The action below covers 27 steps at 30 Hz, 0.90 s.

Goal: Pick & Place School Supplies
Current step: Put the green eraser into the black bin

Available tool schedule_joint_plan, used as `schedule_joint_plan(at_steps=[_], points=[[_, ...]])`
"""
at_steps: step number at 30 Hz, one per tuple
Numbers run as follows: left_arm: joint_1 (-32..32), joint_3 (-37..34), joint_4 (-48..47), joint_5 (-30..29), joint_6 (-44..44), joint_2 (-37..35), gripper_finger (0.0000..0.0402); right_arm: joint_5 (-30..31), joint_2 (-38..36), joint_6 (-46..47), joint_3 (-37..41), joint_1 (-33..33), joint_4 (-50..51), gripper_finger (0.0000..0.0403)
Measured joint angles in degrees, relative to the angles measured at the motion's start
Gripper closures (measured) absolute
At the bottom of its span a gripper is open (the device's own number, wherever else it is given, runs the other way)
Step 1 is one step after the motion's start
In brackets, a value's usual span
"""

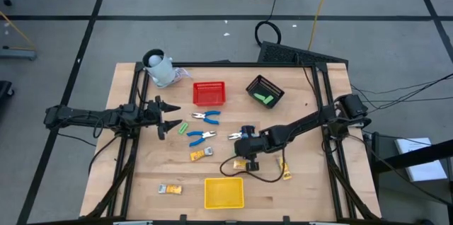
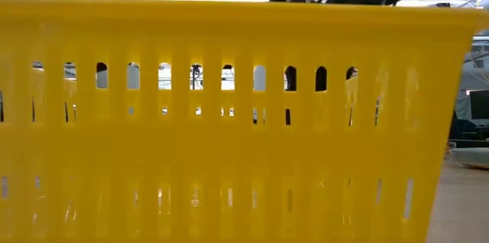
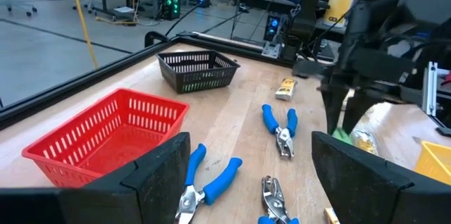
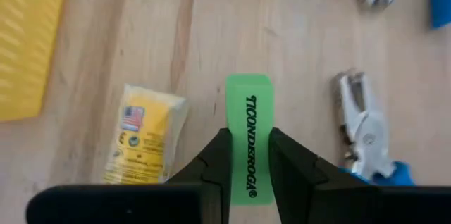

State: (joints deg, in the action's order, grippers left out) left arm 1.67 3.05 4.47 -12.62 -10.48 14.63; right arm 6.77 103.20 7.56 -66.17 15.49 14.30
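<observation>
My right gripper (image 1: 248,157) is shut on a bright green block printed TICONDEROGA (image 4: 248,111), low over the table's middle. A yellow-orange packet (image 4: 144,136) lies beside it, and a blue-handled plier tool (image 4: 366,136) lies on its other side. My left gripper (image 1: 167,116) is open and empty at the table's left, with two blue-handled tools (image 3: 211,182) (image 3: 282,129) lying ahead of it. One more green block (image 1: 184,127) lies on the table. Two more green blocks lie in the black basket (image 1: 265,90). My right gripper pinches the green block's two long sides (image 4: 248,139) between its two fingers (image 4: 211,164), at one end of the block. The fingers point down from above. The block's other end sticks out past the fingertips. I cannot tell whether it is clear of the table.
A red basket (image 1: 209,93) stands at the far middle, and a flat yellow tray (image 1: 224,192) at the near edge; its wall fills the low view (image 2: 229,121). More packets (image 1: 200,154) (image 1: 170,189) (image 1: 287,172) lie about. A white container (image 1: 161,68) stands at the far left corner.
</observation>
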Motion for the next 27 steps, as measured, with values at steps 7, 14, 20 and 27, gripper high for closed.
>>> schedule_joint_plan(at_steps=[7,14,20,27], points=[[0.0,0.0,-0.07,-0.21,0.0,0.0,0.0105,6.23,-3.89,-3.08,-0.19,-2.01,3.32,0.0345],[0.02,0.0,-0.16,-0.48,-0.04,-0.02,0.0105,11.34,-6.33,-6.69,-0.19,-7.11,10.15,0.0345],[0.0,0.0,-0.48,-0.51,-0.02,-0.02,0.0105,14.51,-6.38,-10.83,-0.15,-12.72,13.73,0.0345],[0.0,0.0,-0.48,-0.52,0.0,-0.02,0.0105,16.21,-7.02,-14.93,-0.15,-19.09,15.12,0.0345]])
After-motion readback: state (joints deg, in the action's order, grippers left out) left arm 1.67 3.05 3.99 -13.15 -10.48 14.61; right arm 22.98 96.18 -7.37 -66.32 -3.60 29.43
